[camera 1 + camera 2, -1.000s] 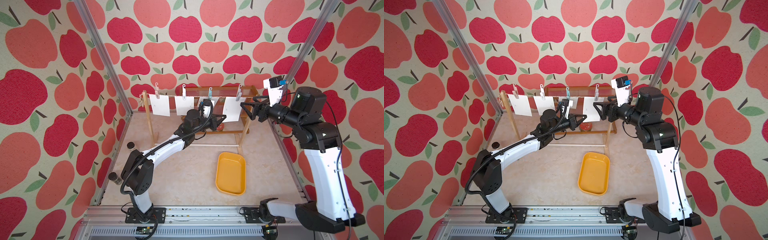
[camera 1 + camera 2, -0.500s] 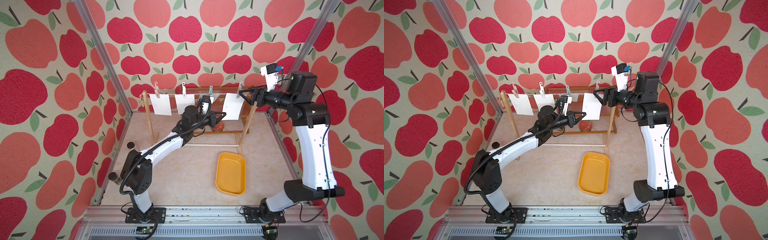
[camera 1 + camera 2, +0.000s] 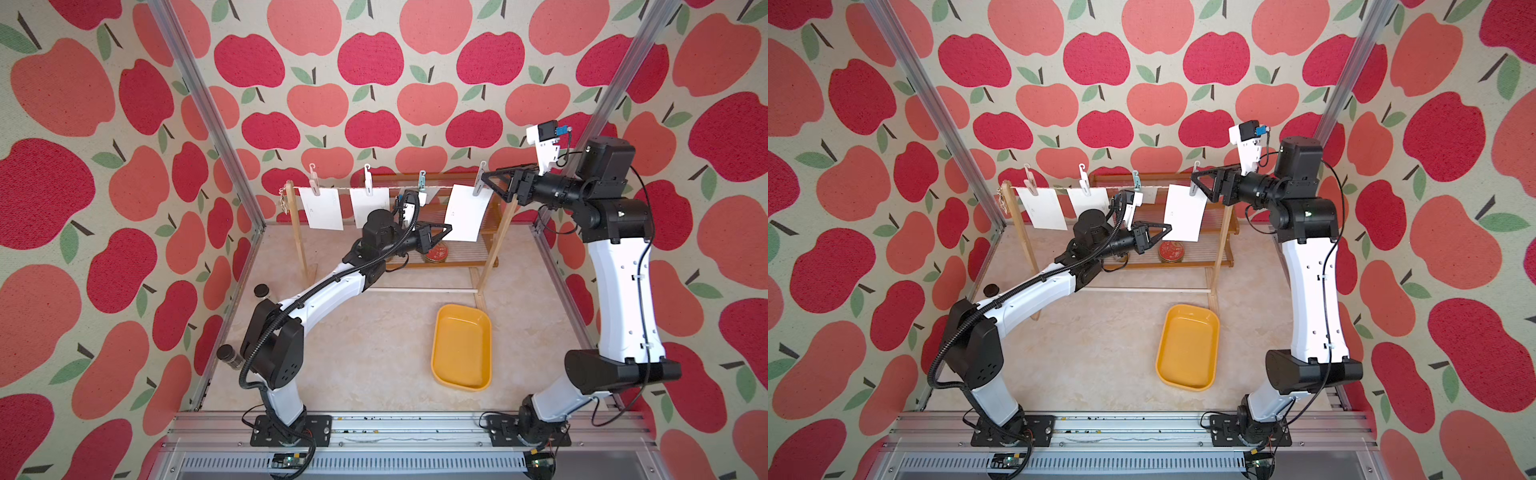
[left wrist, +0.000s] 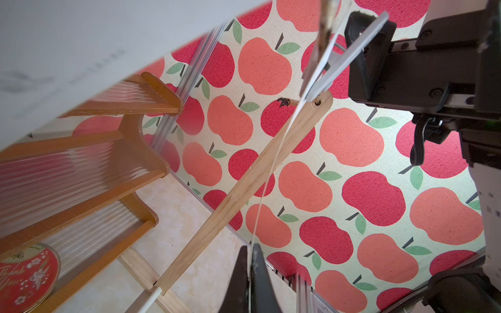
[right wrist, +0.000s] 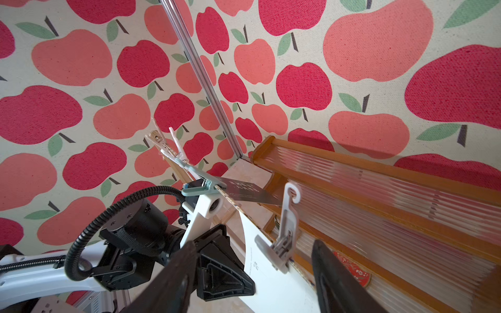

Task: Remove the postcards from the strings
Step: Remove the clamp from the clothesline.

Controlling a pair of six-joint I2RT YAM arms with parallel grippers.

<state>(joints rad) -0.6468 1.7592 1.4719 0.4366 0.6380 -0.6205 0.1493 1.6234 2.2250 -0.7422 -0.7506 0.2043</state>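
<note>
Inspecting the line: four plain white rectangular paper postcards (image 3: 322, 210) hang from a thin beige-and-white twisted twine string (image 5: 230, 200). The string runs between two light, smooth wooden uprights (image 3: 299, 232). Each card is pinned by one slim plastic hooked peg: pink (image 3: 313, 183), white (image 3: 368, 183), teal (image 3: 422, 183) and grey (image 5: 282, 244). The third card is largely hidden behind the left arm in both top views.

The end postcard (image 3: 465, 214), nearest the right arm, is bowed and hangs under the grey peg. The left pincer (image 4: 250, 248) is together, clamped on this card's lower edge, which shows edge-on as a thin white line in the left wrist view. The right pincer (image 5: 252, 241) is apart, its black fingers (image 5: 325, 271) straddling the grey peg with a gap on each side.

Behind the line stands a glossy brown wooden shelf (image 5: 352, 162) with ribbed clear slats. On it lies a round red tin (image 4: 24, 273) decorated with white blossoms and gold script reading "Thank You"; its small rim lettering is illegible. The print on the postcards is too faint to read.

A smooth yellow plastic tray with rounded corners (image 3: 435, 349) sits on the beige marbled table (image 3: 374, 353), well apart from the line.
</note>
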